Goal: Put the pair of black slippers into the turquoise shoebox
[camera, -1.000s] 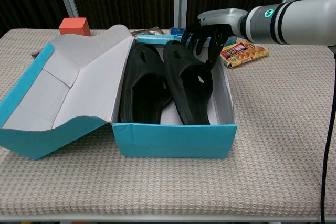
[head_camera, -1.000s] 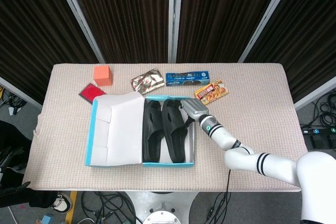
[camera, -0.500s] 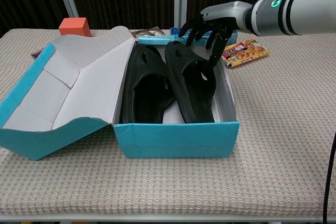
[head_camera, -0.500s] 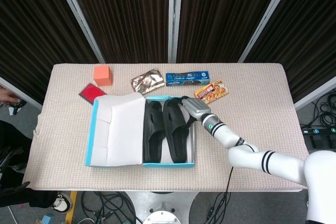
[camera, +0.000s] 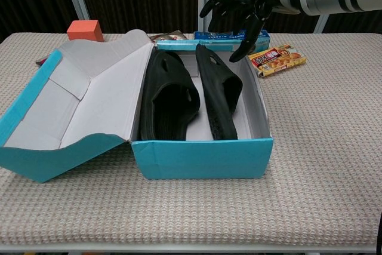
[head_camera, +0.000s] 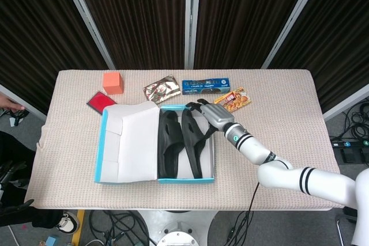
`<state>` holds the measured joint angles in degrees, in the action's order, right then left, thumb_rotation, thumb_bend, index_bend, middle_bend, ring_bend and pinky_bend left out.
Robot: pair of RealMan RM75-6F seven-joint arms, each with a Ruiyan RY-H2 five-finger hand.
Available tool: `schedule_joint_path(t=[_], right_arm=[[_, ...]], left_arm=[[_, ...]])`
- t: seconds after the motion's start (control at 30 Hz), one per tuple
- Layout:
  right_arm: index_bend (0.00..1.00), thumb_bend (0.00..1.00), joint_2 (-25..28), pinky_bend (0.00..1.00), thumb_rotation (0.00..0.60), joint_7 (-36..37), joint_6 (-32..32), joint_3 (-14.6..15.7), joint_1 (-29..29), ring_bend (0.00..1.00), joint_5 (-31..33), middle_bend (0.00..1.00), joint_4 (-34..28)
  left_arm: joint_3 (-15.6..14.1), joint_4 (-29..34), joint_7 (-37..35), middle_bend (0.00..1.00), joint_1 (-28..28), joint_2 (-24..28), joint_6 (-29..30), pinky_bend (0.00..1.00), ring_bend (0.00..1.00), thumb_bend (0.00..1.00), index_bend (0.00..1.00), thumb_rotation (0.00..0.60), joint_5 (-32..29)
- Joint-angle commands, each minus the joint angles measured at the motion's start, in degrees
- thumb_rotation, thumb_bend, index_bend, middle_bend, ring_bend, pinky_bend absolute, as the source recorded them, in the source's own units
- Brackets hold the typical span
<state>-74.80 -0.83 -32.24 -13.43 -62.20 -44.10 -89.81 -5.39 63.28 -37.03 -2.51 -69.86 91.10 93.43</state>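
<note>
The right robot hand [camera: 242, 10] hangs empty with fingers spread above the far end of the turquoise shoebox [camera: 202, 157] mid-tabletop, where the right black slipper [camera: 219, 94] stands on edge beside the flat left black slipper [camera: 169, 96], so it may block the lid [camera: 77, 103] or tip over.
</note>
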Motion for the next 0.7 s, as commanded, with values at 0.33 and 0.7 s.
schedule_joint_path(t=[0.33,0.7], right_arm=[[0.12,0.00,0.1,0.22,0.600,8.1,3.4,-1.7,2.4,0.03,-3.2,0.20,-4.4],[0.12,0.00,-3.1,0.24,0.600,10.4,2.8,-2.0,2.7,0.05,-6.0,0.22,-3.2]], left_arm=[[-0.1,1.2,1.1,0.19,-0.1,0.4,0.1,0.15,0.03,0.00,0.13,0.600,0.1],[0.0,0.9,0.4,0.19,-0.4,0.4,0.2,0.15,0.03,0.00,0.13,0.600,-0.4]])
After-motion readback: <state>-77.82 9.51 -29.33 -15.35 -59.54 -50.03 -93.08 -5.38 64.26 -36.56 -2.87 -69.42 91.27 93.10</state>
